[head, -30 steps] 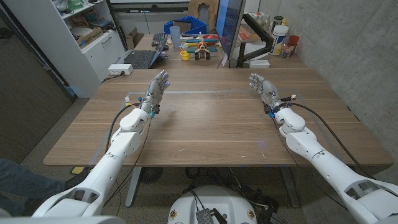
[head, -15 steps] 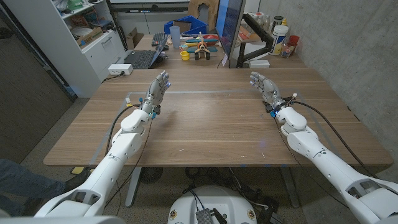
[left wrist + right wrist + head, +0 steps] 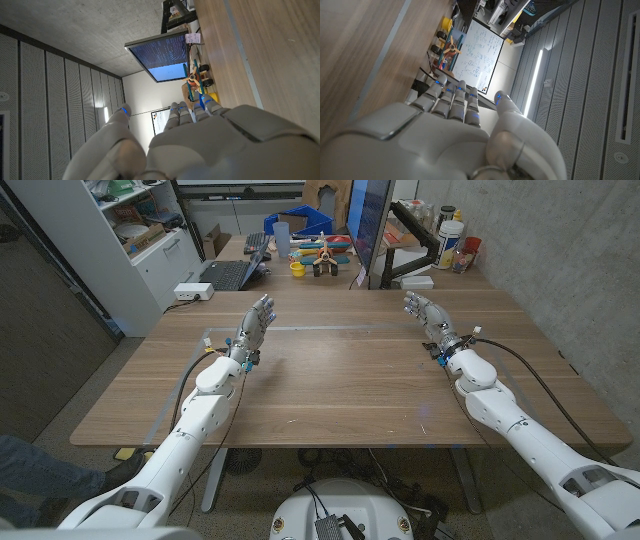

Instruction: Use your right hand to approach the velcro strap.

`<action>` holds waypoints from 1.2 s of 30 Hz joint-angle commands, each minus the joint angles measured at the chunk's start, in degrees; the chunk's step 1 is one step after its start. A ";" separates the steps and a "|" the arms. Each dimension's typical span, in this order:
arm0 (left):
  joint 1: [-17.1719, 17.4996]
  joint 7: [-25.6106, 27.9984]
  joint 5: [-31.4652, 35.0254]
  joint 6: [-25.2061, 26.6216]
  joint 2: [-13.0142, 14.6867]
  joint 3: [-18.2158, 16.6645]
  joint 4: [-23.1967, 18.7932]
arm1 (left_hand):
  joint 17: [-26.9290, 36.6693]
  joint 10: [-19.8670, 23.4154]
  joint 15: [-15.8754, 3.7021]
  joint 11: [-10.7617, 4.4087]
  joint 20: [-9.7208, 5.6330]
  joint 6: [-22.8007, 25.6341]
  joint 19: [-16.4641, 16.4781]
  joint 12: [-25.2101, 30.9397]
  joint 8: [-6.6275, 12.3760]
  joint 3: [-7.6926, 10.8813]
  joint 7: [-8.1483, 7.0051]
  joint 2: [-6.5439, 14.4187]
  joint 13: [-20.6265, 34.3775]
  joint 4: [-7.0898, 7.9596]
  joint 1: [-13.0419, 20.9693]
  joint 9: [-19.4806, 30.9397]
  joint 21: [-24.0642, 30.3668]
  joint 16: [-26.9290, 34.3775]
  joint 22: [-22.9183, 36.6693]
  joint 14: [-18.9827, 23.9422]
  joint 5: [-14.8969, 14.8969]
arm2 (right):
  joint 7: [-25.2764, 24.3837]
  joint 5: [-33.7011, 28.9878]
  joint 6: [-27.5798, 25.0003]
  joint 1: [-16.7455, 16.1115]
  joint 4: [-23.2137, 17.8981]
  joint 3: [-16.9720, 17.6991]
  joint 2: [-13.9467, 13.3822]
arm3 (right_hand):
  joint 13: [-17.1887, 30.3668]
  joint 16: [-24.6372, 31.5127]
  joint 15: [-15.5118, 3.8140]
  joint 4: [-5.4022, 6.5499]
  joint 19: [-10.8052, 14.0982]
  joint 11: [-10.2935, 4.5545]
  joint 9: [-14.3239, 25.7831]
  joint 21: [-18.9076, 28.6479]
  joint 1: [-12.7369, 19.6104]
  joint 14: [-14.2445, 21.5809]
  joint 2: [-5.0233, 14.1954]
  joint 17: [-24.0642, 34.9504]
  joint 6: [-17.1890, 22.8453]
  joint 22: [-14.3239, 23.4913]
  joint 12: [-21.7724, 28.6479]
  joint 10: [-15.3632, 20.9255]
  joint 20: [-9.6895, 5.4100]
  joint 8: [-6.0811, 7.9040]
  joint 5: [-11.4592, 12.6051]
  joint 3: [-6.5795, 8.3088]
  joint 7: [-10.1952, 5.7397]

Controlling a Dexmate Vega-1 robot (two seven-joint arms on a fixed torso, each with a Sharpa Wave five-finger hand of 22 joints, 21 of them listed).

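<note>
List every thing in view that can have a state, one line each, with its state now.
left hand: open, raised above the table, holding nothing.
right hand: open, raised above the table, holding nothing.
monitor: switched on, text on a blue screen.
laptop: lid open, behind the table.
velcro strap: cannot make one out on the table.

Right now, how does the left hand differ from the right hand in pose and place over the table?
The left hand is over the table's left half, and the right hand over its right half. The left hand's fingers lean toward picture right, the right hand's toward picture left. Both are open, holding nothing, fingers reaching toward the far edge.
</note>
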 commanded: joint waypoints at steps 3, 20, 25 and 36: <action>0.61 0.51 0.03 0.20 0.32 0.04 -1.05 | 0.26 0.17 -0.44 -0.13 0.03 0.43 -4.74 0.50 0.17 -0.48 0.18 0.18 0.33 -0.08 0.25 0.09 -0.18 0.39 0.30 -0.15 0.32 | -0.92 -2.88 1.56 1.00 0.74 -0.27 -0.91 | 0.21 0.34 -0.02 -0.42 0.48 -0.04 0.02 -0.44 0.40 0.71 -0.15 0.07 -0.09 0.21 -0.31 -0.07 -0.34 -0.02 0.21 0.40 -0.67; 1.36 1.39 0.31 0.93 1.07 0.13 -3.01 | 0.27 0.05 -0.54 -0.34 0.81 0.96 -4.72 0.44 0.31 -0.67 0.00 0.25 0.34 -0.08 0.25 0.10 -0.64 0.36 0.33 -0.18 0.29 | -2.19 -6.76 4.46 2.22 2.92 -0.91 -1.33 | 0.22 -0.11 -0.22 -0.63 0.31 -1.39 -0.07 -1.08 0.21 0.27 -0.51 0.03 0.61 0.21 -0.42 -0.38 -0.18 0.37 0.06 0.41 -1.91; 1.52 1.60 0.37 0.95 1.14 0.25 -3.49 | 0.27 0.06 -0.55 -0.24 0.82 1.02 -4.69 0.44 0.31 -0.71 -0.03 0.27 0.34 -0.08 0.26 0.10 -0.73 0.35 0.33 -0.17 0.28 | -2.80 -8.26 5.16 2.38 3.01 -1.08 -1.85 | 0.23 -0.22 -0.11 -0.66 0.19 -1.43 -0.08 -1.26 0.13 0.05 -0.58 0.04 0.70 0.21 -0.38 -0.29 -0.14 0.41 0.02 0.39 -2.05; 1.86 1.82 0.25 0.70 1.04 0.49 -3.78 | 0.27 0.04 -0.64 -0.51 0.99 1.06 -4.67 0.43 0.28 -0.82 0.01 0.32 0.35 -0.08 0.27 0.11 -1.00 0.33 0.35 -0.22 0.25 | -5.34 -11.68 6.20 2.41 3.28 -1.26 -2.64 | 0.24 -0.40 -0.04 -0.75 0.04 -1.78 -0.10 -1.55 0.07 -0.33 -0.70 0.02 0.86 0.22 -0.27 -0.05 -0.12 0.48 -0.05 0.41 -2.18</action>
